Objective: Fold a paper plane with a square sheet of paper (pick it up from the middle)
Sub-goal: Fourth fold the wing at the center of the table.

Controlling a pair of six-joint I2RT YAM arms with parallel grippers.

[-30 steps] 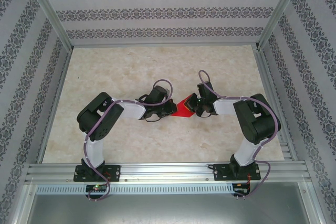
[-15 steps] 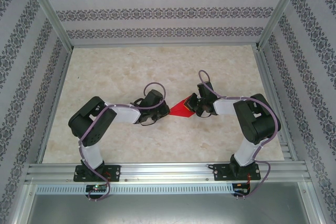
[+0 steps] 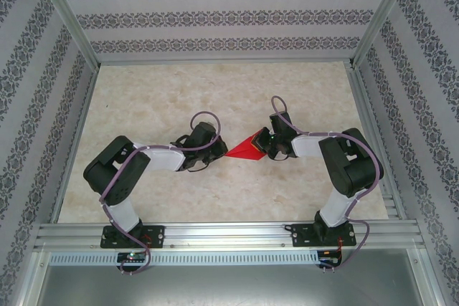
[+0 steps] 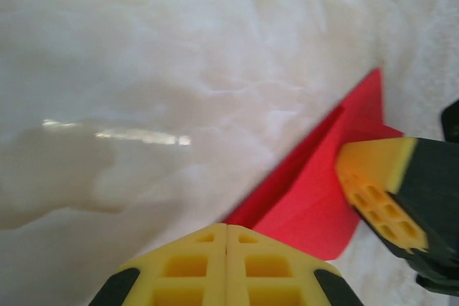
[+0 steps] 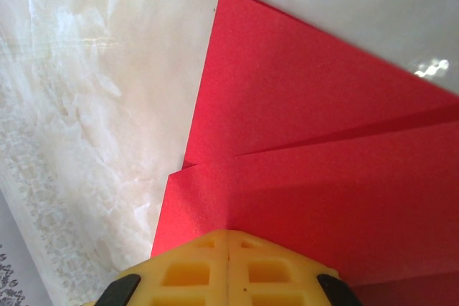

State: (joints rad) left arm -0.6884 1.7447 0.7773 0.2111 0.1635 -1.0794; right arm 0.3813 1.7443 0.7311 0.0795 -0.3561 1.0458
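Logging the state as I see it from the remote station.

Paper: the red sheet of paper [image 3: 244, 150] lies on the marble-patterned worktop [image 3: 143, 98], a little to the 3 o'clock side of centre, between the two tools. It is folded down to a pointed wedge, with the sharp tip toward 9 o'clock and the wide end toward 3 o'clock. From the right wrist camera I see at least two overlapping red layers. One straight folded edge runs across the sheet, and a corner of the lower layer sticks out past the upper one.

Left tool [image 3: 217, 152]: closed. Its yellow pads meet along one seam with nothing between them. It sits at the 9 o'clock end of the paper, just beside the pointed tip. I cannot tell whether it touches the tip.

Right tool [image 3: 264, 147]: closed as well, pads together and no paper caught between them. It is set down on the wide end of the wedge, on the 3 o'clock side. From the left wrist camera, one of its yellow fingers [image 4: 373, 188] rests on the red surface.

Arms: both reach in from the 6 o'clock edge, elbows bent outward, wrists turned toward each other across the paper.
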